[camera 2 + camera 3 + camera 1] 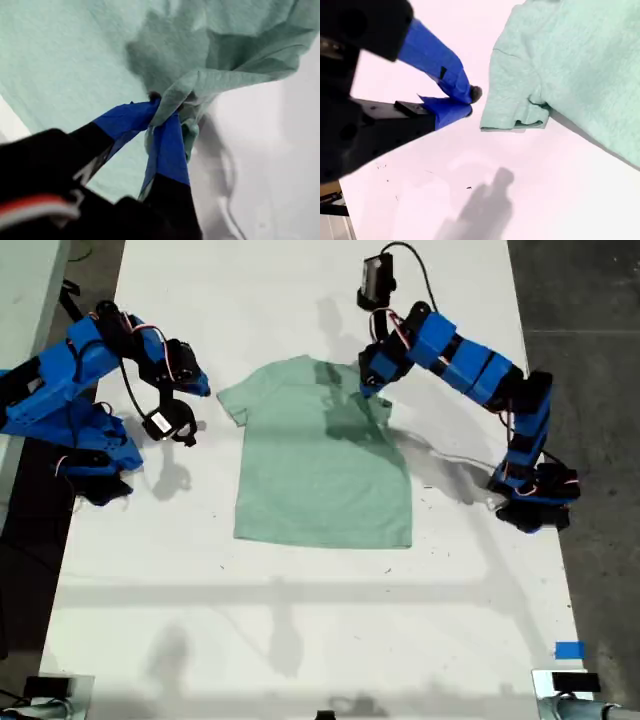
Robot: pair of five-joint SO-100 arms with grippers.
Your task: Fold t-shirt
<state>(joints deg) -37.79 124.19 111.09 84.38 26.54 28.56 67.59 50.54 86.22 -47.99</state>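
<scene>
The pale mint-green t-shirt (320,475) lies spread on the white table (300,620), neck towards the far side. My first gripper (369,390) is shut on a bunched fold of cloth at the shirt's sleeve on the exterior view's right, lifting it slightly. The first wrist view shows blue fingertips (170,145) pinching the t-shirt (60,60) above the table. My second gripper (203,390) hovers just off the other sleeve, on the exterior view's left. It is shut and holds nothing. Its tips (470,101) are a short way from the sleeve hem (515,117).
Both blue arm bases stand at the table's sides in the exterior view. A white cable (450,455) runs by the base on that view's right. A blue tape mark (568,650) sits near its lower right corner. Grey floor lies beyond the table edges.
</scene>
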